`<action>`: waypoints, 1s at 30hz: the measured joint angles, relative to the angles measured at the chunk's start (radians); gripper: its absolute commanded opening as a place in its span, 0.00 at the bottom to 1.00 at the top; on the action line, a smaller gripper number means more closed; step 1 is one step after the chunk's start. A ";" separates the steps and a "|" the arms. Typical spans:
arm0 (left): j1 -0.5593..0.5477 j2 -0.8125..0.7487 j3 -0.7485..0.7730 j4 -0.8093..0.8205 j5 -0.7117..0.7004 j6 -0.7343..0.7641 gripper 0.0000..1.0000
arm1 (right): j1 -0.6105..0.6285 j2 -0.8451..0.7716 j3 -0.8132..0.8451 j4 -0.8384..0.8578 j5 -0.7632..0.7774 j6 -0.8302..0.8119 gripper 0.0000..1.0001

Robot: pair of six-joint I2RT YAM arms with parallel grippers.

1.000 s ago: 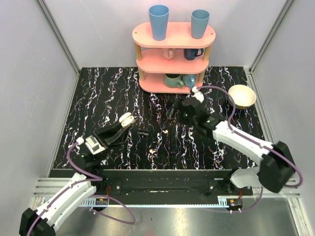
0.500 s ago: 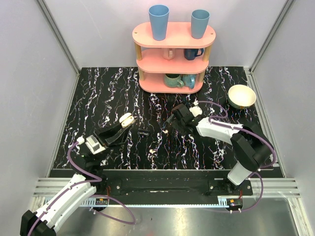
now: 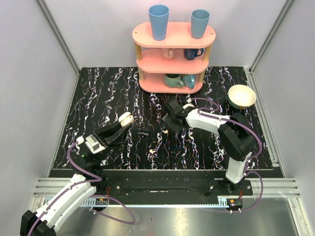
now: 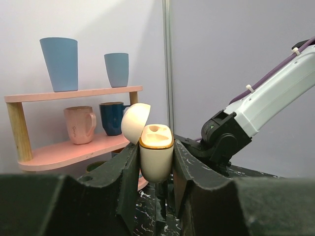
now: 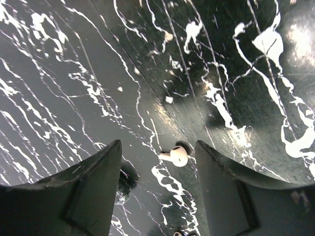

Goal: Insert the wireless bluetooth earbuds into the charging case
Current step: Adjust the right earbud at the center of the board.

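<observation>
Pickup step: your right claw (image 5: 156,147) hangs apart over the earbud (image 5: 176,156), so lower and pinch; left claw (image 4: 155,164) clamps the case (image 4: 156,150).

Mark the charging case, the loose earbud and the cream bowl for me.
charging case (image 4: 156,160), left wrist view, front of its body.
earbud (image 5: 176,156), right wrist view, its rounded head.
cream bowl (image 3: 236,93), top external view, its inner wall.
</observation>
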 measured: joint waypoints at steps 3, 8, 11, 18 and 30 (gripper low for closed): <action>0.000 0.000 0.000 0.000 -0.004 0.000 0.00 | 0.010 0.021 0.001 -0.015 -0.019 0.006 0.65; 0.000 0.000 0.000 0.000 -0.007 0.003 0.00 | 0.025 0.042 0.006 -0.030 -0.040 0.015 0.59; 0.000 -0.001 0.000 0.000 -0.007 0.003 0.00 | 0.029 0.049 0.007 -0.032 -0.045 0.027 0.54; 0.000 -0.002 0.000 -0.001 -0.008 0.003 0.00 | 0.029 0.062 0.008 -0.032 -0.051 0.041 0.45; 0.000 -0.002 0.000 -0.002 -0.014 0.003 0.00 | 0.030 0.064 0.008 -0.034 -0.068 0.041 0.38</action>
